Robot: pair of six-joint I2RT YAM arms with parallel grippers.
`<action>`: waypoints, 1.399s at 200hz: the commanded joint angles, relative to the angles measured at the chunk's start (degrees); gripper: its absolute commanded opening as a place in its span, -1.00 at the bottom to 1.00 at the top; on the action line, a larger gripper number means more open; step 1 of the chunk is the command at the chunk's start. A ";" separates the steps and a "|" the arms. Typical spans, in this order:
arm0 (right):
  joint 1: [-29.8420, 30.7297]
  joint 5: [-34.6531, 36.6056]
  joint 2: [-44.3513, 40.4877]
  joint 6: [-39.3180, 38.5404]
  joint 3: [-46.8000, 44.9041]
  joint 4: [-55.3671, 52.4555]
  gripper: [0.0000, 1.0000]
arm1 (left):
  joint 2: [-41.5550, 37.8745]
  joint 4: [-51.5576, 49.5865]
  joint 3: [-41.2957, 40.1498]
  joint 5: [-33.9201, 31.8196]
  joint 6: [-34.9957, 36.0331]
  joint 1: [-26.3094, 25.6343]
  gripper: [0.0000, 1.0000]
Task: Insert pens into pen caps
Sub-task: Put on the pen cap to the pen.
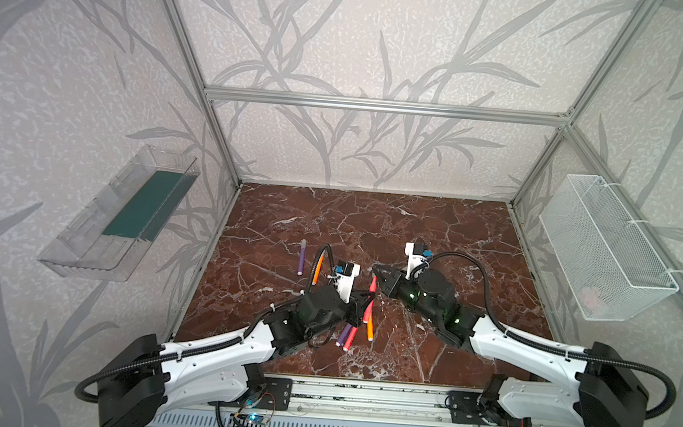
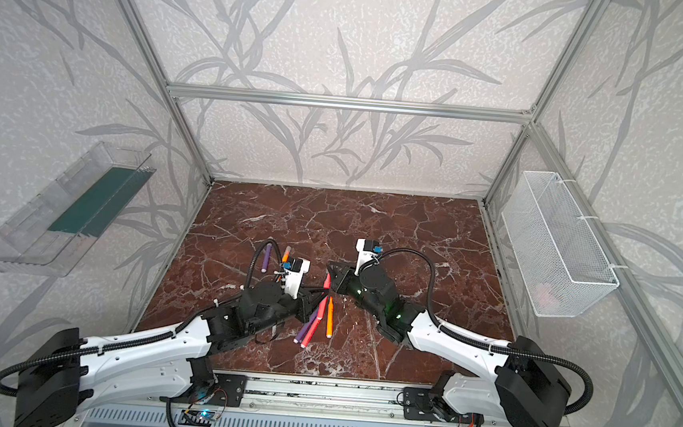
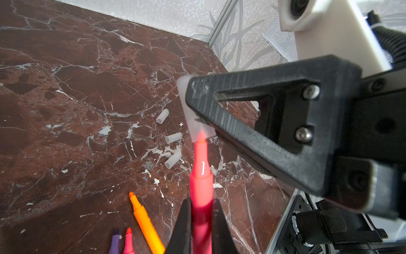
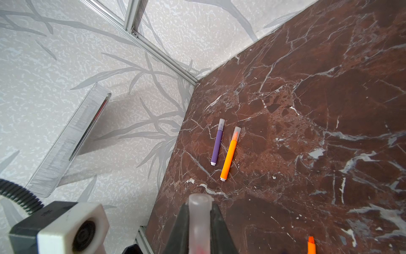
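The left gripper (image 3: 201, 205) is clamping its jaws tight on a slim pink-red plastic marker pen (image 3: 201, 176). The pen's tapered tip is sitting just inside the mouth of a short translucent grey-clear pen cap (image 4: 199, 201). The right gripper (image 4: 200, 207) is pinching that cap between nearly closed jaws above the reddish-brown marble table (image 1: 433, 238). Three loose clear caps (image 3: 173, 137) are lying on the table near the held pen's tip. A capped purple pen (image 4: 217, 143) and a capped orange pen (image 4: 229, 154) are resting side by side towards the table's left. An uncapped orange pen (image 3: 146, 222), an uncapped pink pen (image 3: 129, 242) and an uncapped purple pen (image 3: 114, 243) are lying by the left arm.
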 commanded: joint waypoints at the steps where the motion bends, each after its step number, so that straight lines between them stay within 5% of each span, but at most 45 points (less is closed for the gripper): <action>1: 0.73 1.00 -0.97 -0.77 -0.89 1.01 -1.00 | -1.45 0.40 2.03 -1.08 0.64 0.64 -1.00; 80: 1.53 0.70 1.16 -3.40 -3.59 6.19 -1.00 | -2.13 -0.38 3.52 -0.35 1.23 3.76 -1.00; 170: 3.51 1.78 3.03 -10.18 -5.46 11.37 -1.00 | 0.05 2.25 5.86 9.93 -2.33 11.06 -1.00; 280: 12.34 11.82 3.85 -11.99 -10.67 12.08 -1.00 | 1.39 -4.21 9.87 2.96 0.68 13.79 -1.00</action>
